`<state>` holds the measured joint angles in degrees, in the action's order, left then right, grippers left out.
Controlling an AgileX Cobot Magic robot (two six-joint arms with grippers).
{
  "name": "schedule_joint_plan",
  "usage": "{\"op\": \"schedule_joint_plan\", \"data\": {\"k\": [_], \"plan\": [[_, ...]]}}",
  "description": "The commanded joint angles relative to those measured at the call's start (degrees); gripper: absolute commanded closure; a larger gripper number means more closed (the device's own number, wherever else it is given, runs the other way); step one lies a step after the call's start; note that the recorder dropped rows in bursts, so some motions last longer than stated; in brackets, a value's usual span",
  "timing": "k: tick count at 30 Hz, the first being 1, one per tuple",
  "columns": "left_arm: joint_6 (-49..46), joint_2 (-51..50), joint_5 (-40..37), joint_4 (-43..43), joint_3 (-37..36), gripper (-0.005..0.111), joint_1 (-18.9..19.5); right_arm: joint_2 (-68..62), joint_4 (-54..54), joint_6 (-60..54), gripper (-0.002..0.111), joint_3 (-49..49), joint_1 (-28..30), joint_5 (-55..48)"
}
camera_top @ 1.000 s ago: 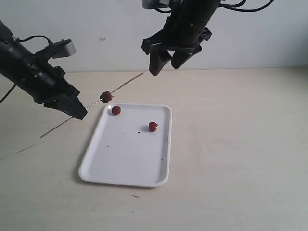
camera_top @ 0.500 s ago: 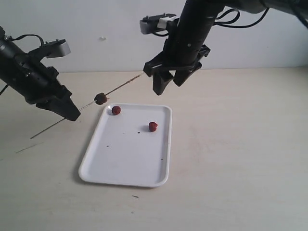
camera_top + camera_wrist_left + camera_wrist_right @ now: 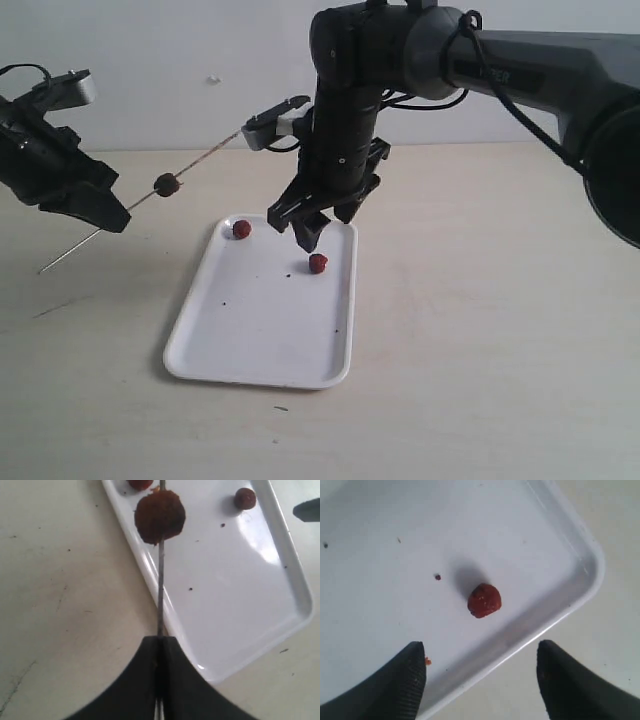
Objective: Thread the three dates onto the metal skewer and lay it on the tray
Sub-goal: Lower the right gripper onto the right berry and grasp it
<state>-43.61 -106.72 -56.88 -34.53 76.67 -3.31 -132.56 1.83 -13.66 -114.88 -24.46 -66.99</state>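
We note one marking only: a short line of dark lettering on the grey link of the right arm (image 3: 497,76), too small and blurred to read. We can read no text, number or sign elsewhere.

My far camera looks down across the table (image 3: 480,330) and sees the whole tray (image 3: 240,340). My left wrist camera looks close along the skewer (image 3: 160,595). My right wrist camera looks down, very close, at one date (image 3: 484,600). All three see that date.
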Motion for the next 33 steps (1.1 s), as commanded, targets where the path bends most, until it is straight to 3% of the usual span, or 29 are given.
{"op": "schedule_joint_plan", "data": {"k": [1, 6, 11, 18, 33], "plan": [[0.9, 0.7, 0.2, -0.5, -0.2, 0.107, 1.1, -1.3, -0.3, -9.8, 0.046, 0.2, 0.1, 0.4], [0.8, 0.7, 0.2, -0.5, -0.2, 0.107, 1.1, -2.2, 2.2, -27.2, 0.046, 0.2, 0.1, 1.0], [0.6, 0.7, 0.2, -0.5, -0.2, 0.107, 1.1, -2.5, 2.2, -36.9, 0.046, 0.2, 0.1, 4.0], [0.6, 0.7, 0.2, -0.5, -0.2, 0.107, 1.1, -3.1, 2.5, -41.3, 0.046, 0.2, 0.1, 8.7], [0.3, 0.7, 0.2, -2.1, -0.2, 0.107, 1.1, -7.2, 0.1, -42.1, 0.046, 0.2, 0.2, 8.4]]}}
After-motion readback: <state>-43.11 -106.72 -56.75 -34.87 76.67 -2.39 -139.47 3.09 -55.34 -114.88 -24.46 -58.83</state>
